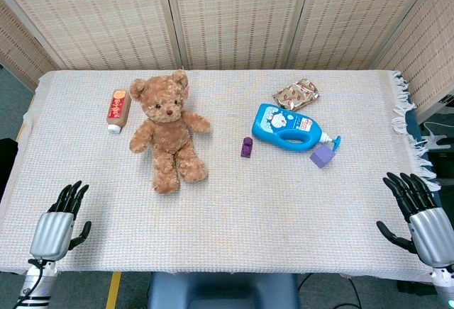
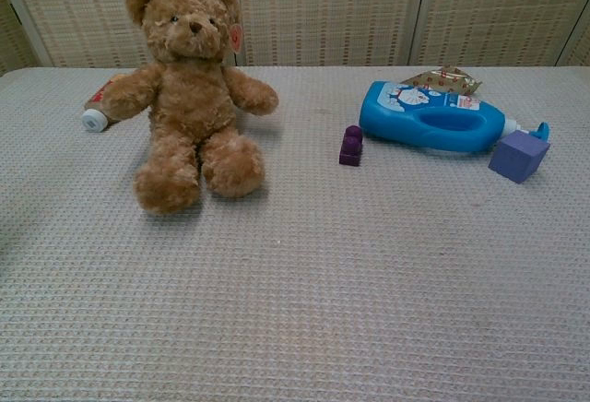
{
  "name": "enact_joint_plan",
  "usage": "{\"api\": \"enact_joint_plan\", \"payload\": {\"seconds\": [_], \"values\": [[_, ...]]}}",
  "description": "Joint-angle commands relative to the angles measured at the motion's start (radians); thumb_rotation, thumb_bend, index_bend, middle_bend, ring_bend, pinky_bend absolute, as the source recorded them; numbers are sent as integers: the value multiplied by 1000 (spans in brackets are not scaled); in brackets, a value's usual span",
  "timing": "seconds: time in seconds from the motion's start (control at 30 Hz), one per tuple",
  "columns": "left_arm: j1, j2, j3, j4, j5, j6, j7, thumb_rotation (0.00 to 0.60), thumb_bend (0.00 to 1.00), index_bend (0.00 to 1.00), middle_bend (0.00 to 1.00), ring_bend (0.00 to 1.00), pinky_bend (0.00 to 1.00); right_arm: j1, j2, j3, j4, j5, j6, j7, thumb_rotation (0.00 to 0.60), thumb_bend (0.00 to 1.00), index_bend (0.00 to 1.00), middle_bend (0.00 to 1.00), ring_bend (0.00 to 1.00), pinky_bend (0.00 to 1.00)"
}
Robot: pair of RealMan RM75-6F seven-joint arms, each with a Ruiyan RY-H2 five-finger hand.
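Our left hand [image 1: 55, 227] is parked at the near-left edge of the table [image 1: 234, 203], fingers spread and holding nothing. The right hand [image 1: 420, 218] mirrors it at the near-right edge, also splayed with nothing in it. Neither one shows up in the chest view, so we're going off the head view for both.

Nearest thing to the left hand is the teddy bear [image 1: 169, 130], sitting upright, up and to the right of that hand, well apart from it. It faces roughly toward us: head up, legs pointing back at the near edge, so the feet are the closest bit. The left is clearly the nearer hand here.

Over on the other side, the blue bottle [image 1: 287, 126] lies on its side with its long axis across the table, pump end toward the right and just beside the purple cube [image 1: 323, 156]. That lot sits closer to the right hand, though still well apart from it. The small dark purple block [image 1: 246, 147] sits between the bear and the bottle.
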Motion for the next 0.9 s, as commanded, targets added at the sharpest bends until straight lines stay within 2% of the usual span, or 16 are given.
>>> {"api": "enact_joint_plan", "payload": {"seconds": [0.03,0.33,0.53,0.7,0.9], "values": [[0,-5,-2,3,-5,0,0,600,399,46,15,12,362,3,0,-2,-3,-1,-10,0,600,149,0,44,0,38],[-11,-33,-17,41,-17,-6,9,600,398,4,17,31,359,13,8,-15,-19,-6,-48,-9,600,150,0,44,0,38],[-61,-66,-50,78,-42,-69,-21,600,401,0,0,28,305,16,10,-9,-30,9,-60,-11,600,150,0,44,0,38],[-111,-130,-114,101,-92,-101,-39,600,404,0,0,21,262,16,12,-14,-28,-1,-61,-9,600,149,0,44,0,38],[-180,-234,-224,150,-217,-143,-64,600,404,0,25,37,220,28,26,-14,-35,11,-92,-1,600,150,0,44,0,38]]}}
